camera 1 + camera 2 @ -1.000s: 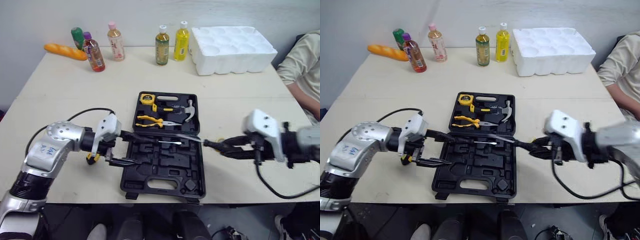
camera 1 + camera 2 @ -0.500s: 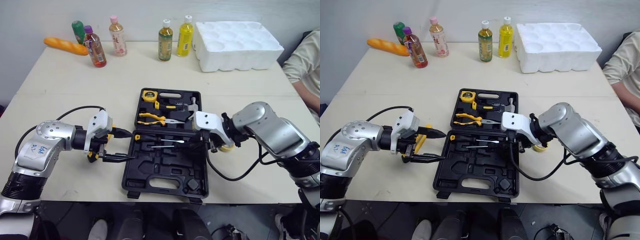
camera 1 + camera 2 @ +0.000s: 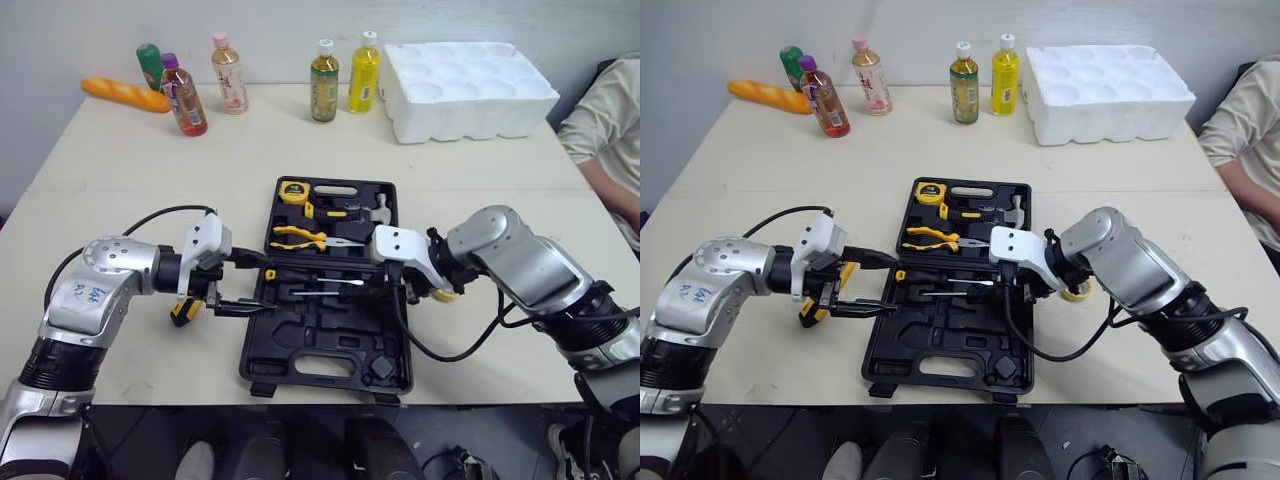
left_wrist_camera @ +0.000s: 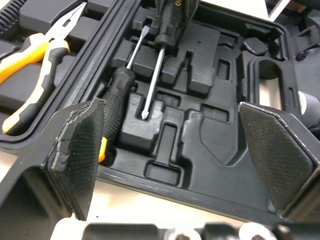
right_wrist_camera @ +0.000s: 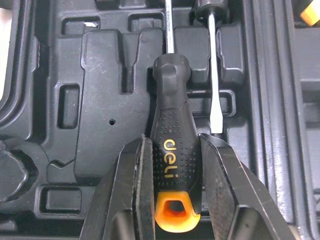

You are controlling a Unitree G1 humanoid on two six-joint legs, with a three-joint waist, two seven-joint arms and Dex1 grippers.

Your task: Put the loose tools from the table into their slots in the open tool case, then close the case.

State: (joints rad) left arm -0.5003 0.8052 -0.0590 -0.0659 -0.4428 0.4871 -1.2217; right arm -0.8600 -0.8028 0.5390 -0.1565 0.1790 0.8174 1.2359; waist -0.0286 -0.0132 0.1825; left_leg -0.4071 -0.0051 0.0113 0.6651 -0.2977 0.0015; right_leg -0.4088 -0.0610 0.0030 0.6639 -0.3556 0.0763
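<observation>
The black tool case (image 3: pixel 325 375) lies open mid-table. Its lid half holds a tape measure (image 3: pixel 293 194), yellow pliers (image 3: pixel 300 238) and a hammer (image 3: pixel 378 212). My right gripper (image 5: pixel 176 142) is shut on a black screwdriver (image 5: pixel 170 95) with an orange end, holding it low over the slotted half, shaft pointing toward my left gripper. A second screwdriver (image 4: pixel 117 97) rests in a slot beside it. My left gripper (image 3: pixel 245 282) stands open at the case's left edge, holding nothing. A yellow-and-black tool (image 3: pixel 185 310) lies on the table partly under that gripper.
A yellow tape roll (image 3: pixel 445 293) lies right of the case, under my right arm. Along the far edge stand several bottles (image 3: pixel 323 82), a baguette (image 3: pixel 122 94) and a white foam tray (image 3: pixel 470 88). A person's arm (image 3: pixel 610 130) is at the right edge.
My right arm has swung in from the right and brought the screwdriver closer over the slotted half. The left gripper stays open at the case's left edge. The camera has shifted slightly.
</observation>
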